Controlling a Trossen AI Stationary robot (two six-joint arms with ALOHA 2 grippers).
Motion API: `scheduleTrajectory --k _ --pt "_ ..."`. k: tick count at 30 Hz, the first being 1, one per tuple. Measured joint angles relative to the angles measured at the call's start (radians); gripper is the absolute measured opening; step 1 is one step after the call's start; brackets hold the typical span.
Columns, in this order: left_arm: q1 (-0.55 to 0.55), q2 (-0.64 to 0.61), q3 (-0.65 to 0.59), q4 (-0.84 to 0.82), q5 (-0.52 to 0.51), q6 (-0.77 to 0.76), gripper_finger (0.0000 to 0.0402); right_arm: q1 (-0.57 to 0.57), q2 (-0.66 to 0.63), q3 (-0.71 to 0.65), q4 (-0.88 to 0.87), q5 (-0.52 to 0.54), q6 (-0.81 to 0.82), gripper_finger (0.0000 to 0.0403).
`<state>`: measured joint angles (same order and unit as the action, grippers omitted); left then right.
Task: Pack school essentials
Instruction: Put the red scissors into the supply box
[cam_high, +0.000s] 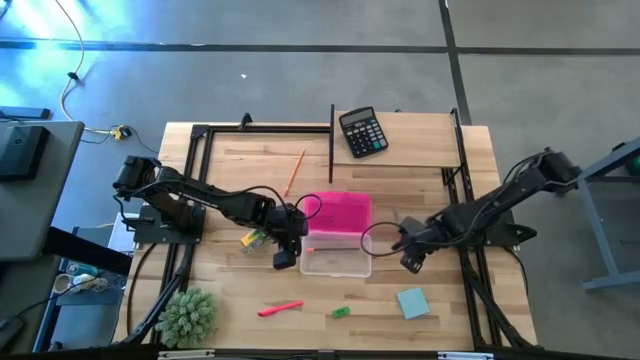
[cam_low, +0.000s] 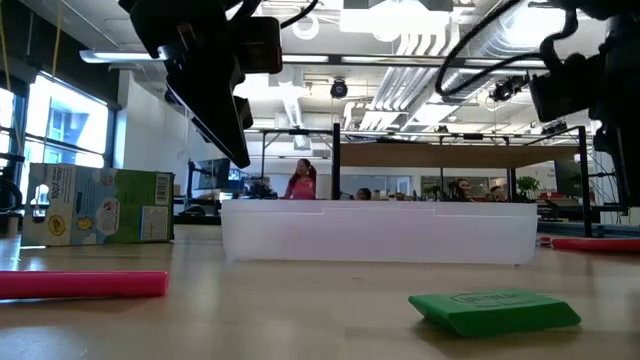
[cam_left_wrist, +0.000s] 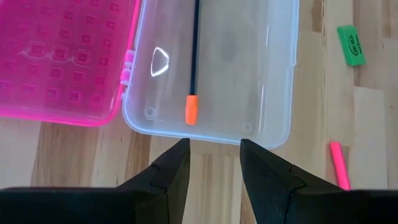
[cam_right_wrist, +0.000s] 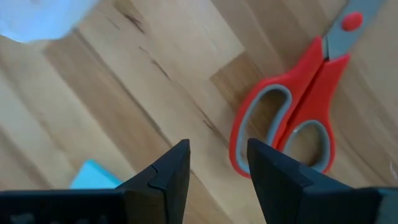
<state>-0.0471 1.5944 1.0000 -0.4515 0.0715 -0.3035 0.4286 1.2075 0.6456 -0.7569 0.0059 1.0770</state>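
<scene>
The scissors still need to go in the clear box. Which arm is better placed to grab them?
Probably the right: the right gripper hangs open just beside the scissors, while the left gripper hovers at the clear box.

The right tool (cam_right_wrist: 214, 165) hangs with its fingers apart above the wooden desk (cam_right_wrist: 143, 93), just beside the red-handled scissors (cam_right_wrist: 292, 118); a light-blue notepad (cam_right_wrist: 93, 176) corner shows nearby.
</scene>
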Motion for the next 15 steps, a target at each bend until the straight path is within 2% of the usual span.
scheduleTrajectory --k 15 --pt "0.0 0.0 0.0 0.0 0.001 -0.008 0.0131 0.0 0.135 0.0 0.016 -0.006 0.026 0.0149"
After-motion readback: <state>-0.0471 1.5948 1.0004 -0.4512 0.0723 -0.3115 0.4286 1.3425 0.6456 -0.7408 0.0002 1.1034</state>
